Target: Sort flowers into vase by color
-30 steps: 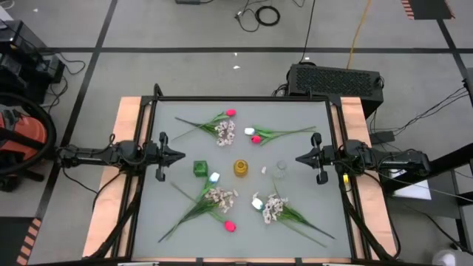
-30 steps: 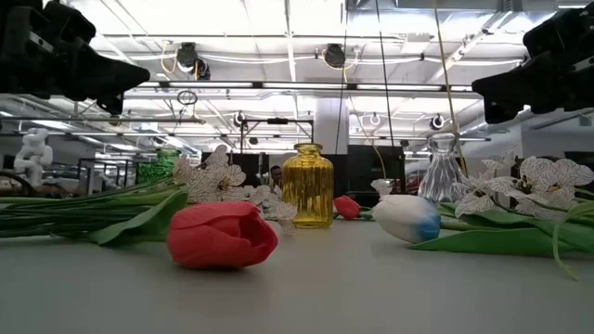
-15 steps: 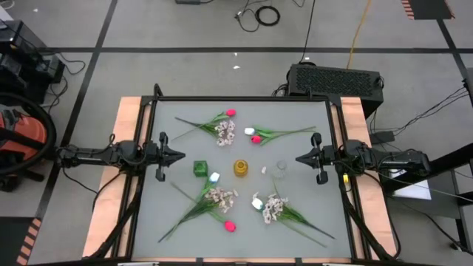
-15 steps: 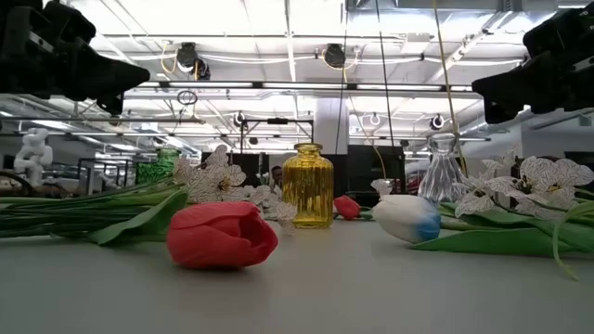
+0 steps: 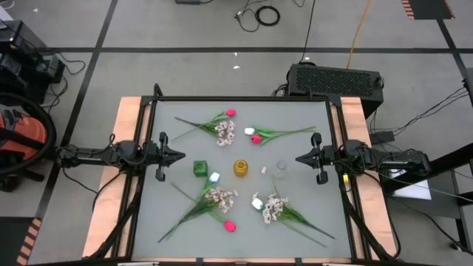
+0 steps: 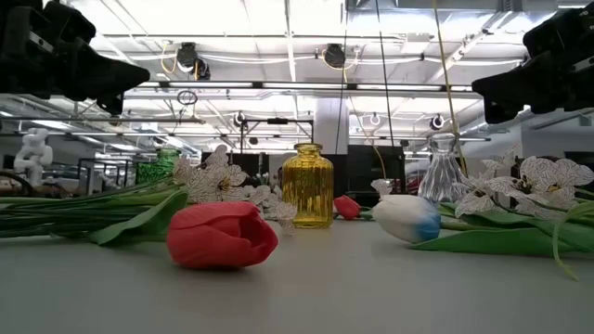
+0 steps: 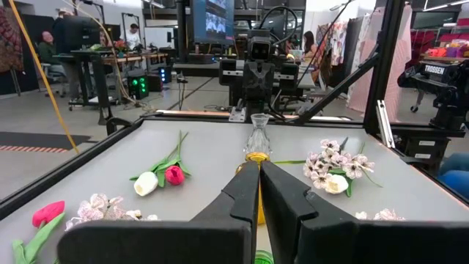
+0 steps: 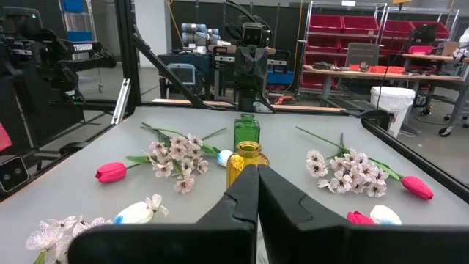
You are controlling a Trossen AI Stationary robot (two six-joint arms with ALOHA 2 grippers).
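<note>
Three small vases stand in a row at the table's middle: green (image 5: 199,168), yellow (image 5: 241,168) and clear glass (image 5: 281,169). Flowers lie flat around them. On the far side are a pink tulip (image 5: 230,113), a whitish spray (image 5: 225,131) and a pink and white tulip pair (image 5: 255,137). On the near side are a white tulip (image 5: 214,177), a spray (image 5: 220,196), a pink tulip (image 5: 229,226), another white tulip (image 5: 257,202) and a spray (image 5: 273,209). My left gripper (image 5: 179,156) hovers shut left of the vases. My right gripper (image 5: 299,159) hovers shut to their right. Both are empty.
A raised dark frame (image 5: 244,99) runs round the grey table top. Long green stems and leaves (image 5: 188,210) spread toward the near left and near right corners. Bare table lies between each gripper and the vases.
</note>
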